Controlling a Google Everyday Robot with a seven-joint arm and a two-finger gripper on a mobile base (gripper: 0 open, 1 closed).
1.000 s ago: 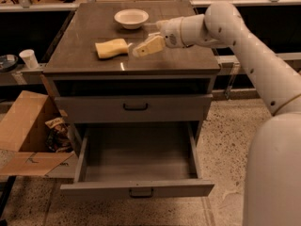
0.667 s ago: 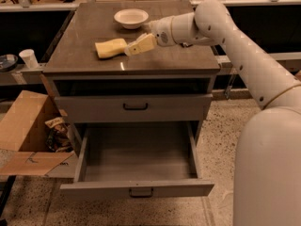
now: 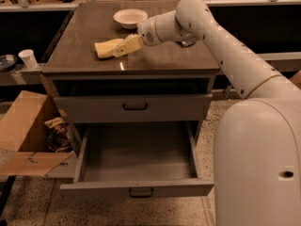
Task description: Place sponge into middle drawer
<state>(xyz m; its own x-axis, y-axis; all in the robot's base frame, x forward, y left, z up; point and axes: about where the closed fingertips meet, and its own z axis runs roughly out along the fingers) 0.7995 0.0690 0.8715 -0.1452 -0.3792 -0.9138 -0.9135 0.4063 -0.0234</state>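
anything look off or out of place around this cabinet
Nothing stands out. The sponge lies flat on the cabinet top with the tool at its right edge, the middle drawer is pulled open, and the bowl sits upright.

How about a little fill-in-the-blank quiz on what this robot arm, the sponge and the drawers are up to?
1. The sponge lies on the ___ of the cabinet.
2. The gripper is down at the ___, not at the bowl behind it.
3. The middle drawer stands pulled ___, while the drawer above it is shut.
4. On the floor beside the cabinet sits a cardboard ___.

Missing words: top; sponge; open; box.
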